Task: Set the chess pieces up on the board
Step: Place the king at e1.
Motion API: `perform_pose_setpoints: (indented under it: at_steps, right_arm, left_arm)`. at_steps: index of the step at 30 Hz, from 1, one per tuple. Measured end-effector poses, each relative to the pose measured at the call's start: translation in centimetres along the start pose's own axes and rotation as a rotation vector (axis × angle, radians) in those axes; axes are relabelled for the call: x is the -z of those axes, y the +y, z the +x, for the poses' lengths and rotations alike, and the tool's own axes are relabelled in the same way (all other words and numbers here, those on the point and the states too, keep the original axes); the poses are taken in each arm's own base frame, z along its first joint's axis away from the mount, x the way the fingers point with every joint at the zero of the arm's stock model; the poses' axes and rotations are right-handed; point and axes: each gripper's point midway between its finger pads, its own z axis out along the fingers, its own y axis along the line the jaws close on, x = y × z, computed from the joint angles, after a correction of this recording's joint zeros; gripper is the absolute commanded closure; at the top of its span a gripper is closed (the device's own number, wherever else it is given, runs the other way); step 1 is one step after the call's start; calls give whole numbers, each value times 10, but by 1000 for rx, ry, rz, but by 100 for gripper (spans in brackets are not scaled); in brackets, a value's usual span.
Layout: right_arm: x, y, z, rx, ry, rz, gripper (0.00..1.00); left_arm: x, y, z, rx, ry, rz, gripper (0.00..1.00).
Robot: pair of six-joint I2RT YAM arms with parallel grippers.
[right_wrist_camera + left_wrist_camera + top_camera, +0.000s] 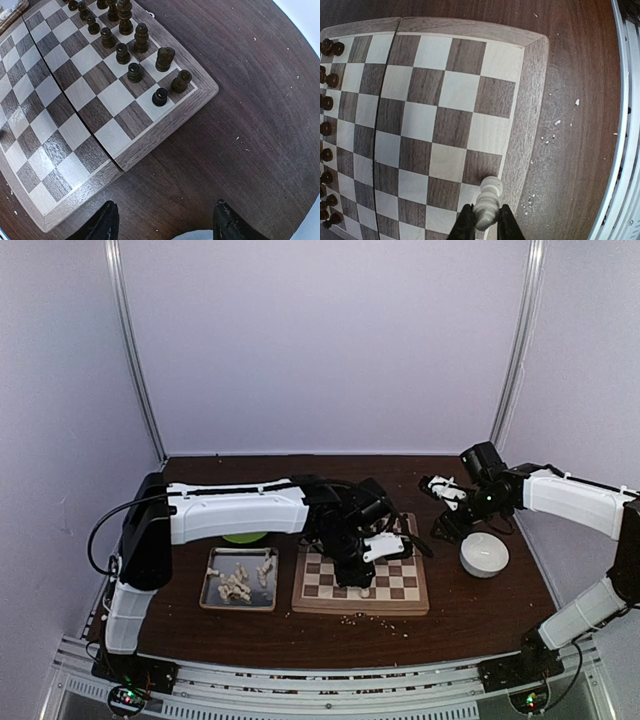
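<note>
The board (408,594) lies at the table's middle, and also shows in the left wrist view (522,100) and the right wrist view (165,120). My left gripper (357,580) is low over the board's near edge, shut on a cream-white chess piece (489,192) held above a near-edge square (486,209). Dark chess pieces (132,47) stand in two rows along the board's far side; some show in the left wrist view (327,102). More white pieces (238,582) lie in the tray. My right gripper (447,525) hovers open and empty over bare table right of the board (167,225).
A silver metal tray (210,585) sits left of the board. A white bowl (484,554) stands right of the board, beside my right gripper. A green object (245,537) lies behind the tray. Pale crumbs (550,135) dot the table near the front edge.
</note>
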Motion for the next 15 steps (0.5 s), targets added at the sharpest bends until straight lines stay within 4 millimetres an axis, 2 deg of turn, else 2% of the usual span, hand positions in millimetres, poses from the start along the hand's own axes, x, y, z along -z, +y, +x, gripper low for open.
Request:
perform_pose_setpoints:
  at_steps: [5,15]
  right_arm:
    - [0,2,1,-1,3,-10,36]
    - [-1,4,1,-1,3,-25,36]
  left_arm:
    - [-10,1,3,3,18,5,97]
    - [-11,2,0,9,13,2,96]
